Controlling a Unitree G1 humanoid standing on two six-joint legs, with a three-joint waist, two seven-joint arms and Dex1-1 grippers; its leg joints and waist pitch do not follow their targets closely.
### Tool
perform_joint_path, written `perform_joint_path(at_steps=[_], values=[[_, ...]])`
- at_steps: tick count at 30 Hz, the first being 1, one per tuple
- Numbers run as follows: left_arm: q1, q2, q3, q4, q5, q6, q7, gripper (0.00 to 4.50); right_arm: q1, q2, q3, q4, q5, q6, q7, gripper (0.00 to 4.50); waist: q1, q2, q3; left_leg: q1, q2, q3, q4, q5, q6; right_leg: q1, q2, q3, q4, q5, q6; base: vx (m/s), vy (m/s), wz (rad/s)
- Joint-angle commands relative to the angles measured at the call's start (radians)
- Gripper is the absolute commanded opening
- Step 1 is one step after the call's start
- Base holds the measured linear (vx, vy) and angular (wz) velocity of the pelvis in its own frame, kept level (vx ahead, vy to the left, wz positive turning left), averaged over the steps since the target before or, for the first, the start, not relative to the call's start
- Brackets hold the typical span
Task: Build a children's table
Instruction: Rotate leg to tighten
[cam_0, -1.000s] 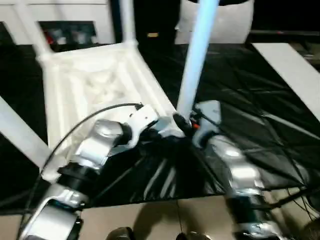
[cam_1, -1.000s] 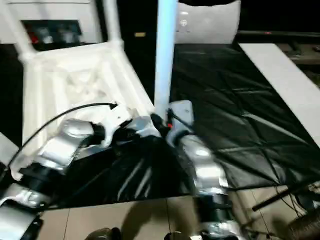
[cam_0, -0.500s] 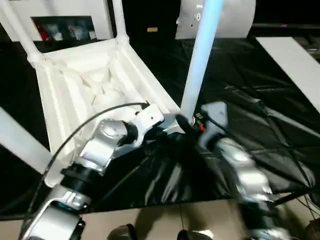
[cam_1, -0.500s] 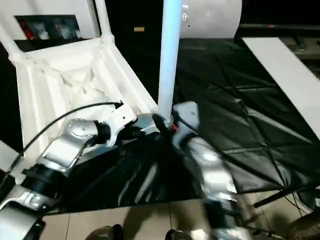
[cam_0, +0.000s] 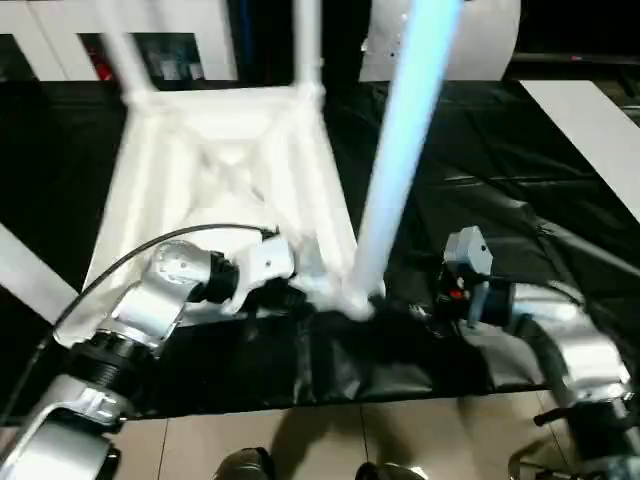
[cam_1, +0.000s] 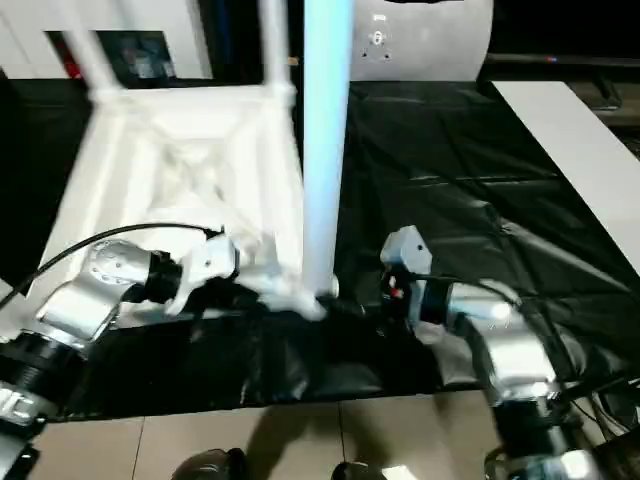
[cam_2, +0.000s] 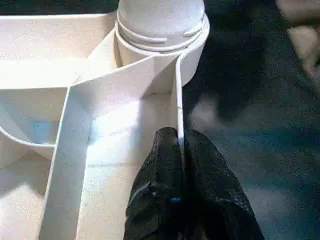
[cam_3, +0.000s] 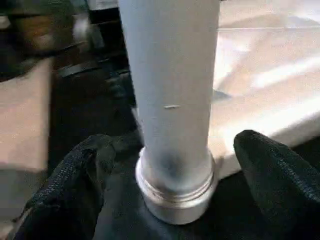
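With top upturned, three legs upright.

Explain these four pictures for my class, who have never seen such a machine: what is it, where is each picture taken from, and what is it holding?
A humanoid robot is building a white children's table, lying upside down on black sheeting. Two pictures come from its head, looking down over its silver arms; two come from its wrists. The left gripper is shut on a thin rib of the table's underside. The right gripper is open, its black fingers apart on either side of an upright leg standing in a corner socket, without gripping it.
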Motion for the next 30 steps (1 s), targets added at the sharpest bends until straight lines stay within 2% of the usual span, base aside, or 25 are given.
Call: perform_joint_path(at_steps=[1,3,5,8,13,17,18,20,21,30], values=[[0.006,0.004,-0.075,0.024,0.024,-0.036,-0.081,0.0,-0.014,-0.016,0.024,0.018,0.02,0.007,0.076,3.82,0.0,0.001,-0.072,0.02,0.081,-0.028,-0.051,-0.096,0.106,0.039,-0.099,0.05,-0.047,0.027,-0.29,0.0,0.0,0.0],[-0.006,0.018,-0.093,0.044,0.039,-0.08,-0.118,0.0,-0.042,-0.02,0.053,0.046,0.014,0.006,0.138,3.76,0.003,-0.006,-0.073,0.018,0.08,-0.027,-0.05,-0.101,0.103,0.04,-0.101,0.051,-0.049,0.005,-0.288,0.0,0.0,0.0],[-0.016,0.023,-0.103,0.058,0.05,-0.106,-0.14,0.0,-0.068,-0.017,0.074,0.074,0.01,0.0,0.177,3.51,0.005,-0.005,-0.072,0.019,0.08,-0.029,-0.051,-0.119,0.091,0.037,-0.102,0.05,-0.052,-0.053,-0.284,0.0,0.0,0.0],[-0.029,0.028,-0.115,0.072,0.06,-0.128,-0.15,0.0,-0.094,-0.012,0.095,0.104,0.009,-0.005,0.205,3.3,0.007,-0.006,-0.072,0.022,0.08,-0.028,-0.051,-0.127,0.079,0.035,-0.102,0.051,-0.052,-0.078,-0.281,0.0,0.0,0.0],[-0.041,0.025,-0.121,0.092,0.064,-0.146,-0.16,0.0,-0.132,0.002,0.119,0.148,0.0,-0.012,0.232,2.97,0.015,-0.006,-0.075,0.022,0.08,-0.028,-0.048,-0.112,0.072,0.035,-0.101,0.051,-0.045,-0.05,-0.284,0.0,0.0,0.0],[-0.047,0.022,-0.126,0.106,0.065,-0.161,-0.173,0.0,-0.162,0.021,0.127,0.2,-0.008,-0.021,0.242,2.77,0.016,-0.008,-0.077,0.021,0.078,-0.027,-0.045,-0.097,0.084,0.035,-0.1,0.049,-0.041,-0.01,-0.294,0.0,0.0,0.0],[-0.047,0.022,-0.126,0.106,0.065,-0.161,-0.173,0.0,-0.162,0.021,0.127,0.2,-0.008,-0.021,0.242,2.56,0.017,-0.008,-0.078,0.02,0.078,-0.027,-0.045,-0.094,0.085,0.036,-0.101,0.049,-0.04,-0.009,-0.295,0.0,0.0,0.0],[-0.048,0.021,-0.129,0.115,0.066,-0.171,-0.178,0.0,-0.176,0.033,0.133,0.23,-0.01,-0.026,0.243,2.49,0.017,-0.007,-0.078,0.02,0.078,-0.027,-0.044,-0.095,0.084,0.036,-0.101,0.048,-0.041,-0.016,-0.296,0.0,0.0,0.0],[-0.047,0.022,-0.13,0.116,0.067,-0.174,-0.181,0.0,-0.183,0.04,0.139,0.244,-0.011,-0.029,0.245,2.3,0.017,-0.007,-0.078,0.021,0.079,-0.027,-0.045,-0.095,0.082,0.036,-0.1,0.048,-0.039,-0.015,-0.296,0.0,0.0,0.0],[-0.043,0.028,-0.127,0.12,0.069,-0.176,-0.185,0.0,-0.181,0.058,0.151,0.258,-0.007,-0.01,0.273,1.97,0.018,-0.008,-0.075,0.021,0.08,-0.028,-0.046,-0.103,0.082,0.035,-0.101,0.048,-0.04,-0.024,-0.293,0.0,0.0,0.0]])
